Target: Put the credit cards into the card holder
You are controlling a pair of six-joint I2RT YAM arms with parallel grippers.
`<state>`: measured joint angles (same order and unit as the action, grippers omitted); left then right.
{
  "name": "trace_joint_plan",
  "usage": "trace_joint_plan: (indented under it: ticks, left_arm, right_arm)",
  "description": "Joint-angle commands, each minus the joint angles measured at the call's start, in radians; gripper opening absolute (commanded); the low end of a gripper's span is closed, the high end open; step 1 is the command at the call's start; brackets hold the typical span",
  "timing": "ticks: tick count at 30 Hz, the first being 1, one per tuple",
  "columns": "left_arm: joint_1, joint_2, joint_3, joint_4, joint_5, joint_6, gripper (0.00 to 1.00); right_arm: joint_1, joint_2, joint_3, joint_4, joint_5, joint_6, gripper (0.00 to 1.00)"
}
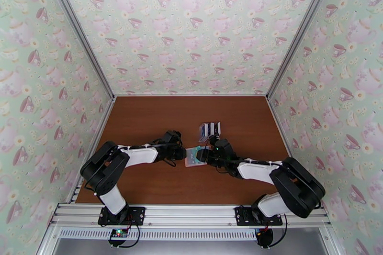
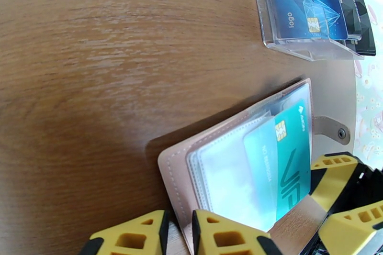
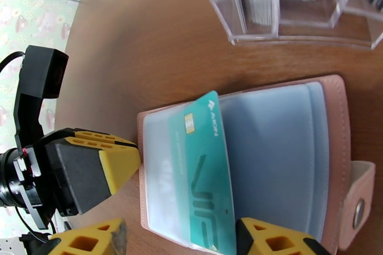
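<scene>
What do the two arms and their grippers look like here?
The left arm and right arm each have white link shells between bulky black joint housings. Thin black cables run along them, and each stands on a black base plate. The left gripper and right gripper carry yellow fingers with ribbed cut-outs and dark grey inner faces. A small green light glows on the right wrist.

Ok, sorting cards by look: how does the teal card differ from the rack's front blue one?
The teal card is greenish, the blue card deep blue. The teal card lies half tucked in the pink wallet; the blue card stands in the clear rack. Both show a gold chip and VIP lettering.
</scene>
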<state>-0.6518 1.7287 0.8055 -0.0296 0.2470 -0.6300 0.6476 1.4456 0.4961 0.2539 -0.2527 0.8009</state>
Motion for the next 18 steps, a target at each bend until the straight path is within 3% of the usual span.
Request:
trace_joint_plan:
  ticks: [1, 10, 18]
  left_arm:
    - [-0.028, 0.037, -0.034, -0.061, 0.055, -0.017, 0.22]
    - [-0.031, 0.000, -0.040, -0.070, 0.059, -0.026, 0.24]
    - [-0.047, -0.019, -0.041, -0.068, 0.071, -0.044, 0.23]
  right_arm:
    - [0.022, -0.031, 0.053, -0.124, 0.074, -0.044, 0.64]
    - [0.032, -0.080, 0.159, -0.340, 0.189, -0.132, 0.64]
    - [0.032, -0.026, 0.262, -0.451, 0.219, -0.206, 0.61]
